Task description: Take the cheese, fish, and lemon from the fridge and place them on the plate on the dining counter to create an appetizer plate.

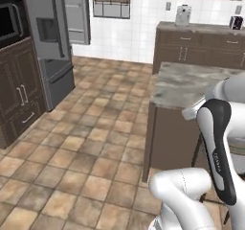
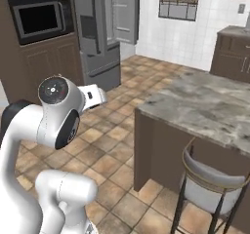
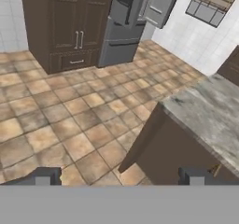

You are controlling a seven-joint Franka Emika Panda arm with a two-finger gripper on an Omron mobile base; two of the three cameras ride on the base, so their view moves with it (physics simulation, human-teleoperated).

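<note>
Gripper (image 3: 119, 177) spread wide and empty above tan floor tiles (image 3: 70, 120). The grey fridge (image 2: 100, 30), one door ajar, stands far across the floor beside dark wood cabinets (image 3: 70, 29). Dining counter (image 2: 205, 106) (grey marbled stone on brown base) lies nearer. No lettering can be read.

Illumination was even and moderately bright in all three views, with no identifiable source. Shadows were faint; the dining counter (image 2: 205, 106) base read dark at centre frame. No glare was noted on the fridge (image 1: 48, 37). Rendering was soft and low-resolution, with edges slightly blurred throughout.
</note>
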